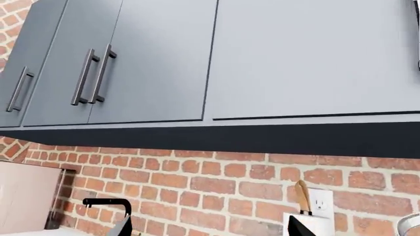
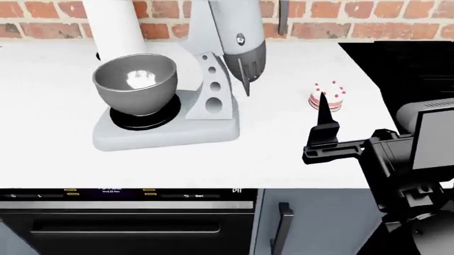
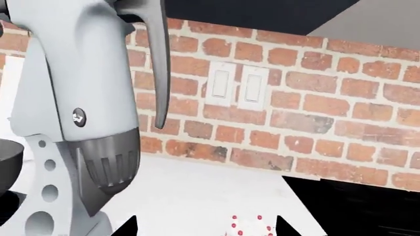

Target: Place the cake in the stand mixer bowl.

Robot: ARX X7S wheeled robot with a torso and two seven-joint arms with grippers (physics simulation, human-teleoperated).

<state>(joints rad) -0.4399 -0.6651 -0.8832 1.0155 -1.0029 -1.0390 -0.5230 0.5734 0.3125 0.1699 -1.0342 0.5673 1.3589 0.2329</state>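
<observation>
The cake (image 2: 328, 96) is small and round, with white icing and red dots, and sits on the white counter to the right of the stand mixer (image 2: 212, 90). The shiny grey stand mixer bowl (image 2: 135, 82) sits on its black base at the mixer's left and has nothing in it. My right gripper (image 2: 324, 114) hovers just in front of the cake. In the right wrist view the gripper (image 3: 206, 228) is open, with the cake (image 3: 253, 227) between its fingertips and beyond them. My left gripper (image 1: 210, 227) is open, empty, and aimed at the brick wall.
The mixer head (image 3: 85, 98) hangs tilted over the counter. A white cylinder (image 2: 114, 26) stands behind the bowl. A dark surface (image 2: 404, 69) lies right of the counter. The oven front (image 2: 127, 223) is below. Grey upper cabinets (image 1: 157, 59) hang above the brick wall.
</observation>
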